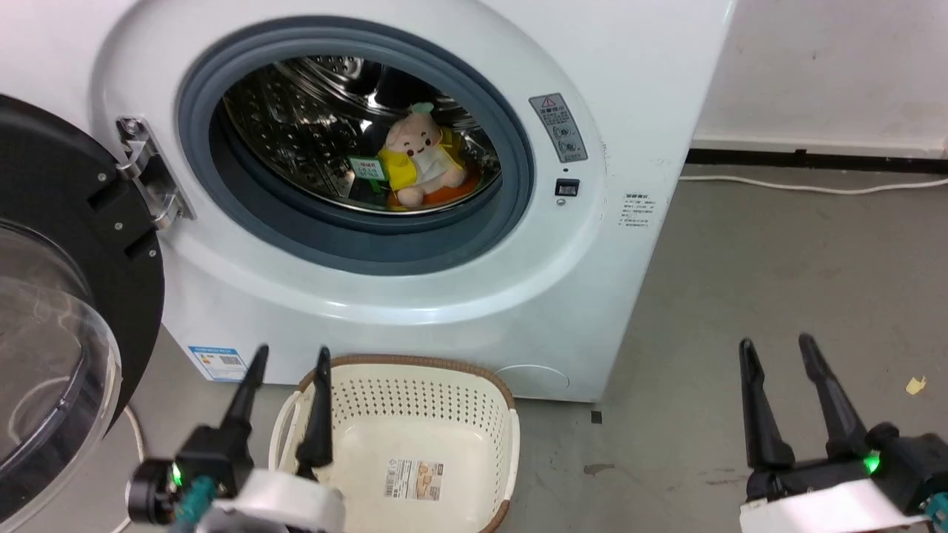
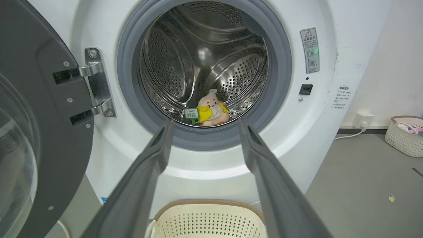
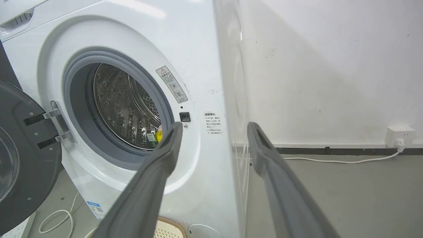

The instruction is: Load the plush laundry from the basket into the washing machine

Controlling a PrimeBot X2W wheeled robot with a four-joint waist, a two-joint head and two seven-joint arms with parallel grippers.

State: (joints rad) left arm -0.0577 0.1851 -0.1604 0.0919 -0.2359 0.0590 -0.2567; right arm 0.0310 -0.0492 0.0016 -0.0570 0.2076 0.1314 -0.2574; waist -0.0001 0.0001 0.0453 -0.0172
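Grippers first: the left gripper [image 1: 291, 354] hangs at the left rim of the cream laundry basket [image 1: 422, 361], fingers spread, holding nothing. The right gripper [image 1: 776, 342] waits off to the side above the bare grey floor [image 1: 778, 252], equally released. The basket carries just its label sticker [image 1: 413, 479], so the loading looks done. It sits just in front of the white washing machine [image 1: 629, 89], handy for a short lift. The door [image 1: 74, 222] stands wide open on the left, out of the way. And there's the plush toy [image 1: 418, 159], upright, low in the steel drum [image 1: 296, 96], past the grey gasket [image 1: 355, 248]. Beyond, a white wall [image 1: 829, 66] and a trailing cable [image 1: 815, 187].
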